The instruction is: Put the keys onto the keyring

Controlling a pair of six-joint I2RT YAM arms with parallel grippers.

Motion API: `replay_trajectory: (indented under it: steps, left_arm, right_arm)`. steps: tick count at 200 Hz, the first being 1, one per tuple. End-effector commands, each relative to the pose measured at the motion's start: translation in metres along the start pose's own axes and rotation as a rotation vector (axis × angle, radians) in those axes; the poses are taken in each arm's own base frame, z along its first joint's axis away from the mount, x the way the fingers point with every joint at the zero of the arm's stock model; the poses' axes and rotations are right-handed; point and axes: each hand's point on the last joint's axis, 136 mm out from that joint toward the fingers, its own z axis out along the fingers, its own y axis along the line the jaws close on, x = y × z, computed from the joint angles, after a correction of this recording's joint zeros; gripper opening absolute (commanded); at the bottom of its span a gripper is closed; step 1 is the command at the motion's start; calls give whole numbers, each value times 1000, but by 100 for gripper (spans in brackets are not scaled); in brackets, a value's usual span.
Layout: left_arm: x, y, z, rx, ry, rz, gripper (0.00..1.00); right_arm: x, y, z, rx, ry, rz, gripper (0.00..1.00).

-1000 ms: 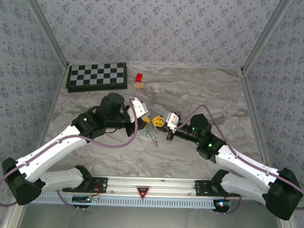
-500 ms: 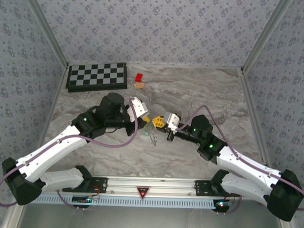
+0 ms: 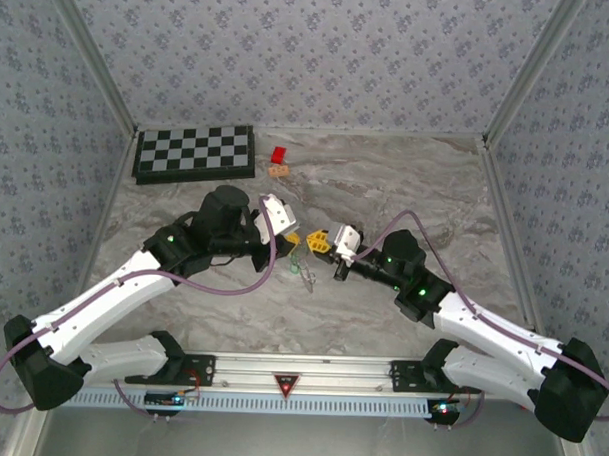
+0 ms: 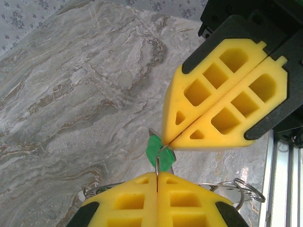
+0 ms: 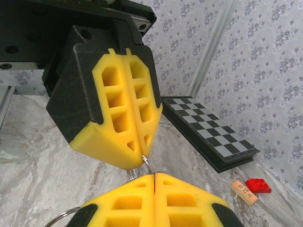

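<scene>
Both grippers meet tip to tip above the middle of the table. My left gripper (image 3: 293, 238) (image 4: 156, 176) is shut on a thin wire of the keyring (image 5: 148, 165), which runs up out of its seam. My right gripper (image 3: 315, 244) (image 5: 154, 176) is shut on the same arc of wire, a finger's width away. A green-headed key (image 4: 158, 153) hangs right under the two tips, partly hidden by them. More of the keyring's wire (image 4: 222, 184) shows behind my left fingers. The keys (image 3: 304, 270) dangle below the grippers in the top view.
A folded chessboard (image 3: 194, 152) (image 5: 208, 137) lies at the back left. A small red block (image 3: 279, 154) (image 5: 258, 185) and a tan piece (image 3: 278, 171) (image 5: 244, 192) lie beside it. Patterned walls close in the marble table (image 3: 406, 192) on three sides.
The right arm and the hanging keys have hardly moved. Both grippers stay shut.
</scene>
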Motion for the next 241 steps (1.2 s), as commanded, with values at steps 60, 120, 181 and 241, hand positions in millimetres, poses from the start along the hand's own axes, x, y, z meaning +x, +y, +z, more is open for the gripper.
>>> replay_trajectory:
  steps: [60, 120, 181, 241]
  left_arm:
    - [-26, -2, -10, 1, -85, 19, 0]
    - [-25, -1, -10, -2, -81, 19, 0]
    - [-23, 3, -9, -24, -69, 9, 0]
    - [-24, 5, -8, -29, -70, 4, 0]
  right_arm:
    - [-7, 4, 2, -32, -22, -16, 0]
    - [-7, 8, 2, -53, -25, -17, 0]
    - [-6, 15, 3, -70, -19, -31, 0]
    - [-5, 17, 4, -77, -15, -34, 0]
